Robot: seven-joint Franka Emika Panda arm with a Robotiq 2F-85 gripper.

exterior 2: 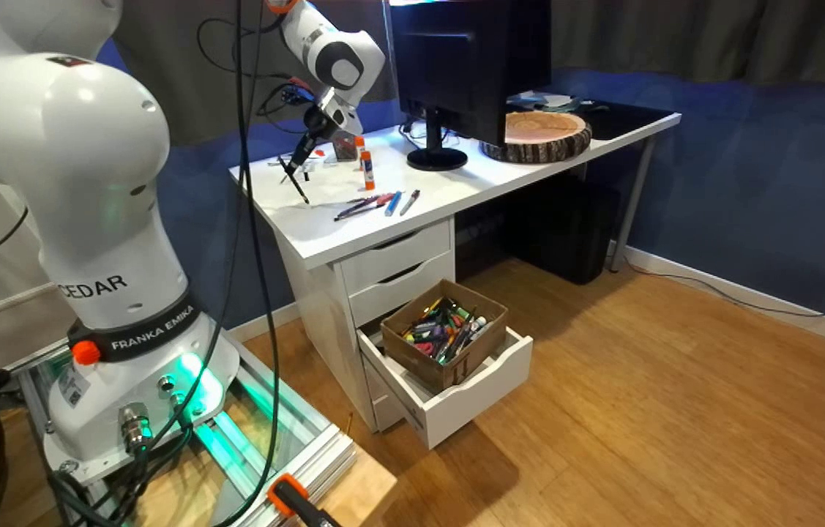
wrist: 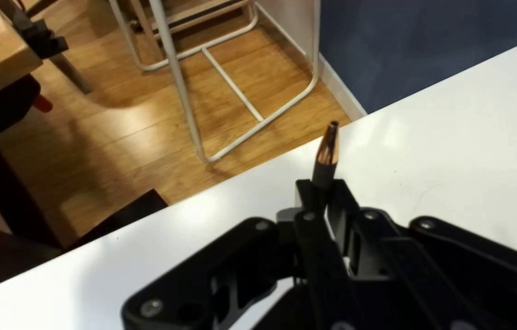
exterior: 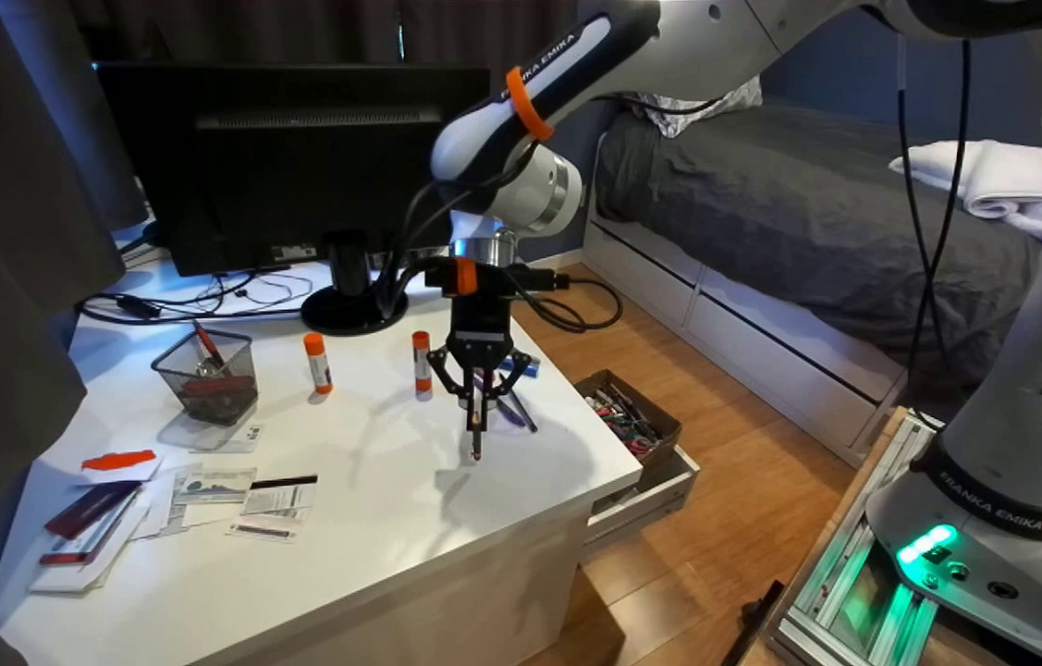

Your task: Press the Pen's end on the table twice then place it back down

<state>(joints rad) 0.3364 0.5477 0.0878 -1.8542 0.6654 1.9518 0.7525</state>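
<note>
My gripper (exterior: 477, 418) is shut on a dark pen (exterior: 476, 451) with a copper-coloured tip, above the white table (exterior: 391, 527). In the wrist view the pen (wrist: 326, 153) sticks out from between the fingertips (wrist: 323, 187), its copper end pointing away from the gripper. In an exterior view the pen (exterior 2: 298, 188) is tilted, with its lower end close to the tabletop (exterior 2: 324, 230). I cannot tell whether that end touches. The pen's middle is hidden between the fingers.
Two orange-capped glue sticks (exterior: 318, 363) (exterior: 422, 361) stand behind the gripper. Several pens (exterior 2: 362, 208) lie near the table's edge. A mesh cup (exterior: 209, 375), cards (exterior: 275, 507) and a monitor (exterior: 299, 166) are also on the table. An open drawer (exterior 2: 449, 417) holds a box of pens (exterior 2: 482, 366).
</note>
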